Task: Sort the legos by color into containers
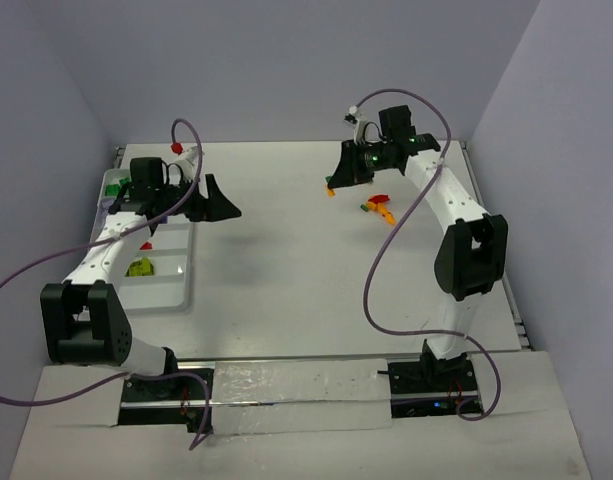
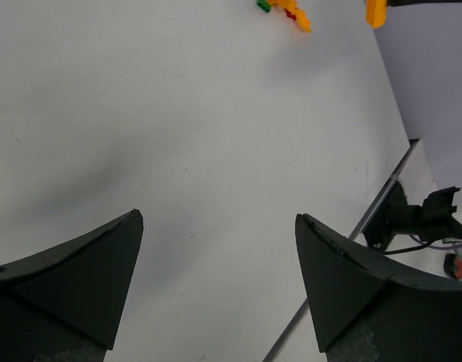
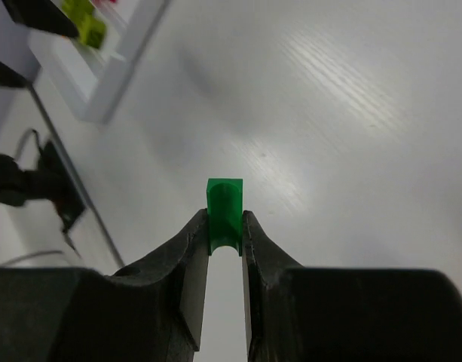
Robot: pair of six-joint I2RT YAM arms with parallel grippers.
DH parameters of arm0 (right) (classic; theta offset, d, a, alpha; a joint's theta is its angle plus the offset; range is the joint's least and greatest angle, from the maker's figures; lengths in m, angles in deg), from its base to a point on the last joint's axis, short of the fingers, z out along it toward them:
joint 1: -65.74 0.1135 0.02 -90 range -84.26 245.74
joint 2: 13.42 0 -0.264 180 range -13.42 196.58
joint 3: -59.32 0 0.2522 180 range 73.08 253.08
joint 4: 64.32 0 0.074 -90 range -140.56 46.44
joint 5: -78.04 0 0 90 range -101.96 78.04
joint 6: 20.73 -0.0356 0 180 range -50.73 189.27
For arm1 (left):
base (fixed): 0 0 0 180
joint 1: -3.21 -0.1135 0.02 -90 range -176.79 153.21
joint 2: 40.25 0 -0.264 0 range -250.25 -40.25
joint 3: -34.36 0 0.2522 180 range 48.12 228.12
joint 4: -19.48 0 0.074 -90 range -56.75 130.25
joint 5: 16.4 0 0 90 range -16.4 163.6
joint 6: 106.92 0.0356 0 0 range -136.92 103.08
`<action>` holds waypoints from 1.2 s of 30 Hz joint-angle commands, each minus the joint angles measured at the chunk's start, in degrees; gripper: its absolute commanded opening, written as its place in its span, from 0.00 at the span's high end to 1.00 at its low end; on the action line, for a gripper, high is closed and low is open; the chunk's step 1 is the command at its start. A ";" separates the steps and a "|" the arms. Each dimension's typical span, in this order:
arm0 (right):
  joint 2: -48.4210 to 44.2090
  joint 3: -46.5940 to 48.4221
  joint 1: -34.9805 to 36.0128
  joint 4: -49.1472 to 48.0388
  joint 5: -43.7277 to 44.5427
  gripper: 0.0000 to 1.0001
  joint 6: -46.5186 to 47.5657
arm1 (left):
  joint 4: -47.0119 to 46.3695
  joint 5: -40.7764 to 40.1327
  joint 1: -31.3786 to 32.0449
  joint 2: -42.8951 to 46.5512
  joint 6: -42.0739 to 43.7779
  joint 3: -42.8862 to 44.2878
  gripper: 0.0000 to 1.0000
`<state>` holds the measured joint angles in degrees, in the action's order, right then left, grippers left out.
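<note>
My right gripper (image 3: 224, 226) is shut on a dark green lego (image 3: 224, 207) and holds it above the bare table. From above, the right gripper (image 1: 336, 180) hangs over the far middle, with an orange lego (image 1: 331, 191) held at its fingertips with the green one. A small heap of red, orange and green legos (image 1: 379, 206) lies to its right, and the same heap of legos (image 2: 287, 10) shows at the top of the left wrist view. My left gripper (image 1: 226, 206) is open and empty beside the white tray (image 1: 172, 290). Its jaws (image 2: 215, 215) stand wide over bare table.
The tray at the left holds lime green legos (image 1: 139, 267), a red one (image 1: 146, 245) and green ones (image 1: 114, 185). The tray's corner (image 3: 102, 83) with a lime lego (image 3: 87, 23) shows in the right wrist view. Purple cables loop from both arms.
</note>
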<state>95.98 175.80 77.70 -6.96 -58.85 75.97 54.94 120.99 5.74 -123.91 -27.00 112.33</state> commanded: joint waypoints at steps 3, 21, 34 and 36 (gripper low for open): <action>-6.63 -9.55 3.87 -24.62 5.06 1.00 -40.45 | -12.08 -5.82 7.75 4.19 -8.81 0.08 0.11; -8.24 -12.24 11.59 -22.60 18.28 1.00 -59.35 | -12.43 -14.22 21.21 -7.66 -11.46 11.59 0.31; -9.56 -14.03 12.55 -22.68 17.53 1.00 -58.83 | -9.59 -17.49 22.95 -14.40 -10.84 18.20 0.43; -9.63 -14.19 12.63 -22.82 17.32 1.00 -58.82 | -8.82 -17.75 23.04 -15.24 -10.54 19.44 0.45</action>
<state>90.28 162.22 89.71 -27.76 -41.53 17.22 45.50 104.88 28.56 -137.89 -37.68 127.33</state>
